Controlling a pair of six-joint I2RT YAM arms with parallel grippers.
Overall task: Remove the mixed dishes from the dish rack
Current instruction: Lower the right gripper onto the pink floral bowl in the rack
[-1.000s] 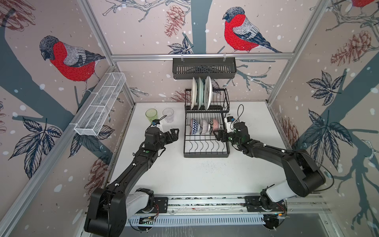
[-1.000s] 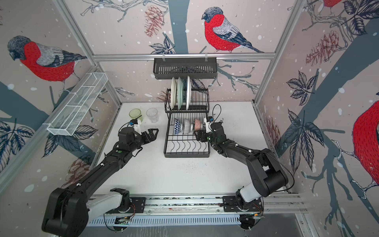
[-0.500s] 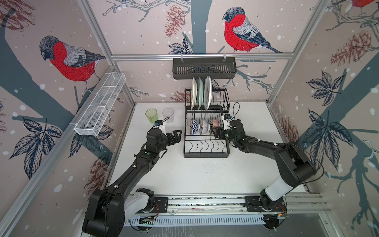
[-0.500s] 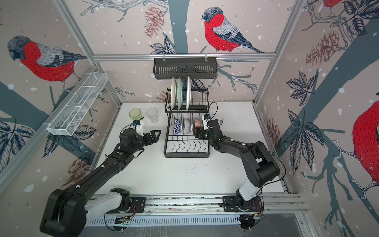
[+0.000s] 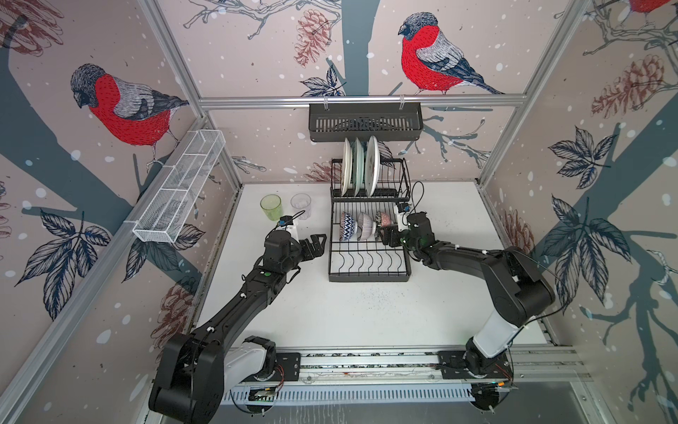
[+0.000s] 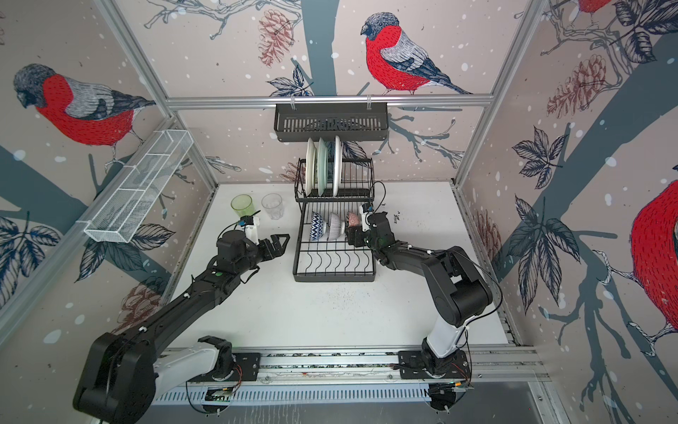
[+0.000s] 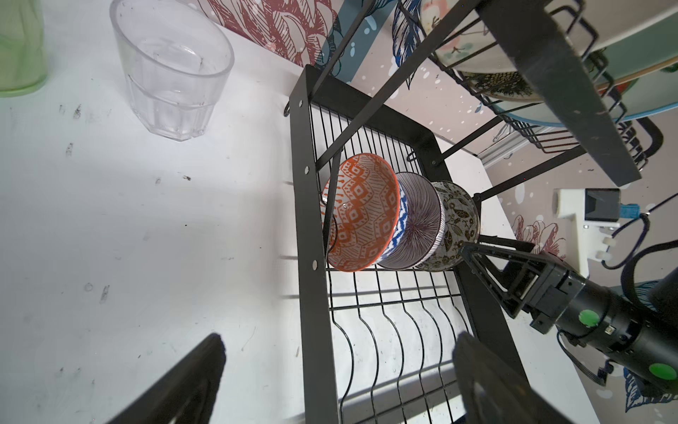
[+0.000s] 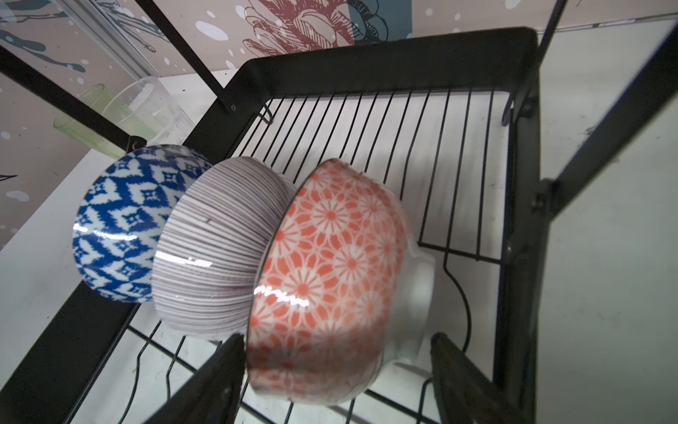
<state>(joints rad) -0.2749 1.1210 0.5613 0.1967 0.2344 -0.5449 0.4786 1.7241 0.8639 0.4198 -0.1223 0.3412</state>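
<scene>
Pretty much everything hangs on the orange flower bowl [image 8: 330,264]. It's stood on edge at the 3 o'clock end of the three-bowl row on the lower tier of the dish rack [image 5: 368,273], mouth turned to 9 o'clock toward the striped bowl [image 8: 216,249], foot to 3. The right gripper [image 8: 336,341] is set at the bowl's 6 o'clock side with its jaws apart, straddling it rim to foot. A gap is seen by the foot, so nothing's clamped yet. The left gripper [image 5: 318,245] is held wide open and empty at the rack's 9 o'clock, two bowls farther off, so the right arm is judged nearer.
</scene>
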